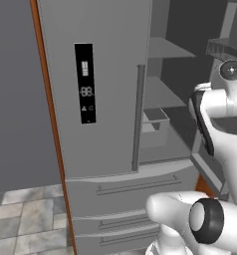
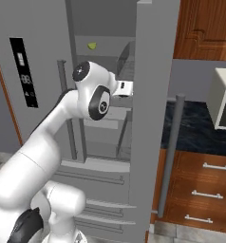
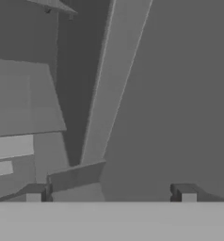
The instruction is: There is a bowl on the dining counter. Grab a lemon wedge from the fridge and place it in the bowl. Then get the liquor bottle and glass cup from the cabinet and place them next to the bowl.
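Note:
The grey fridge (image 1: 100,99) stands with its left door shut and its right door (image 2: 153,95) swung open toward me. A tiny yellowish-green lemon wedge (image 2: 92,46) lies on an upper shelf inside. My arm reaches into the open compartment at mid height, below and to the right of the wedge, and the hand (image 2: 126,88) passes behind the open door's edge. In the hand view my gripper (image 3: 111,195) is open with nothing between its fingertips (image 3: 34,194), facing grey shelves and a grey inner wall. The bowl, dining counter, liquor bottle and glass cup are out of view.
The open door's long bar handle (image 2: 172,152) hangs to my right. Beyond it are a brown wooden cabinet (image 2: 205,28), a white appliance (image 2: 224,99) on a black countertop (image 2: 191,128), and wooden drawers (image 2: 205,185). Fridge drawers (image 1: 130,189) sit below the arm.

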{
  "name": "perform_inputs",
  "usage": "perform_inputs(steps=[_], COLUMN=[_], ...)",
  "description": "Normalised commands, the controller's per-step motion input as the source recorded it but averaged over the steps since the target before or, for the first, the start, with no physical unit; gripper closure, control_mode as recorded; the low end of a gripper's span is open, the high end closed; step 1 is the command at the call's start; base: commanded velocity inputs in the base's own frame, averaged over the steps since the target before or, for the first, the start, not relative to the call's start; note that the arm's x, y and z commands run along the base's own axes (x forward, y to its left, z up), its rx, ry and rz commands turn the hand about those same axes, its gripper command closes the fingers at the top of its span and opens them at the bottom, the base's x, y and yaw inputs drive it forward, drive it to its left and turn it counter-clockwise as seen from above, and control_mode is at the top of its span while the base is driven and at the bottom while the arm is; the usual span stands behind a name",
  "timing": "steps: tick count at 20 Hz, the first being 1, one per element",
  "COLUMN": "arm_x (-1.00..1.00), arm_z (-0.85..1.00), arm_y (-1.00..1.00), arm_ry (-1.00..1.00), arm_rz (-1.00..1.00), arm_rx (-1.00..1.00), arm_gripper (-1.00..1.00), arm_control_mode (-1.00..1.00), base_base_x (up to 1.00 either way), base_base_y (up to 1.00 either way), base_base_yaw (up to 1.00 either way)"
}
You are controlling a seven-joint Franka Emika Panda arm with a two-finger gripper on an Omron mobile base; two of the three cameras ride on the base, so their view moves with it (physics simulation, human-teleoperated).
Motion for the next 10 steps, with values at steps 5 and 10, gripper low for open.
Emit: perform_inputs(steps=[5, 10], arm_x=[-0.67, -0.43], arm_z=[-0.17, -0.01], arm_y=[0.4, 0.78], arm_ry=[-0.1, 0.0], arm_rz=[0.08, 0.05], arm_rx=[0.13, 0.13], arm_gripper=[-1.0, -1.0], arm_control_mode=[-1.0, -1.0], base_base_x=[0.0, 0.0], base_base_y=[0.0, 0.0], base_base_yaw=[0.0, 0.0])
